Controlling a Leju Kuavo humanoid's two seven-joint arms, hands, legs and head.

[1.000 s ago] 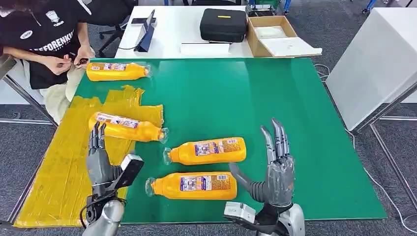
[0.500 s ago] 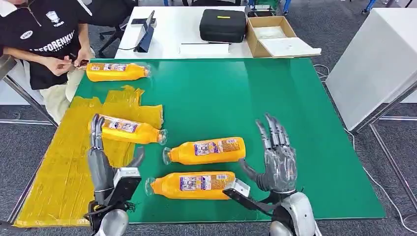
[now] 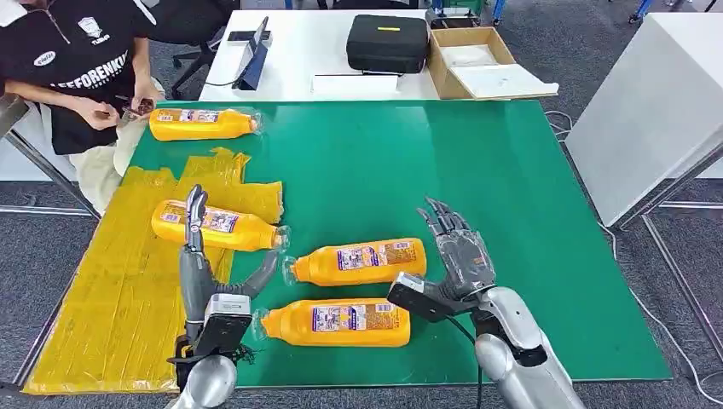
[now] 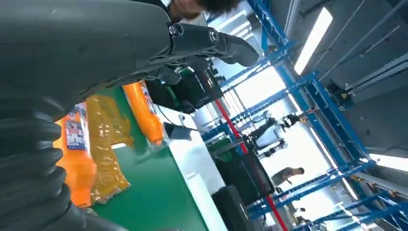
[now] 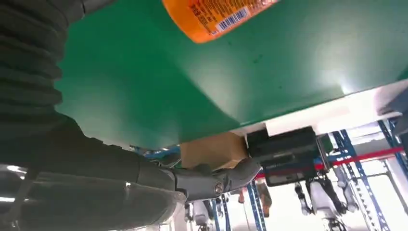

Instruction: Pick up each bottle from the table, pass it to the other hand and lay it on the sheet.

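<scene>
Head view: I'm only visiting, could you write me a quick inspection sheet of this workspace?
Surface: green table; crumpled yellow sheet over its left part.
Job's things: four orange bottles, all lying down. Far bottle near a seated person; sheet bottle on the sheet; middle bottle and near bottle on bare green.
Clutter: black case, cardboard box and tablet stand on the white table behind.
Hands: left hand and right hand both open, holding nothing.
Cables: cable on the floor at right.
Surroundings: grey carpet, white cabinet at right.
</scene>
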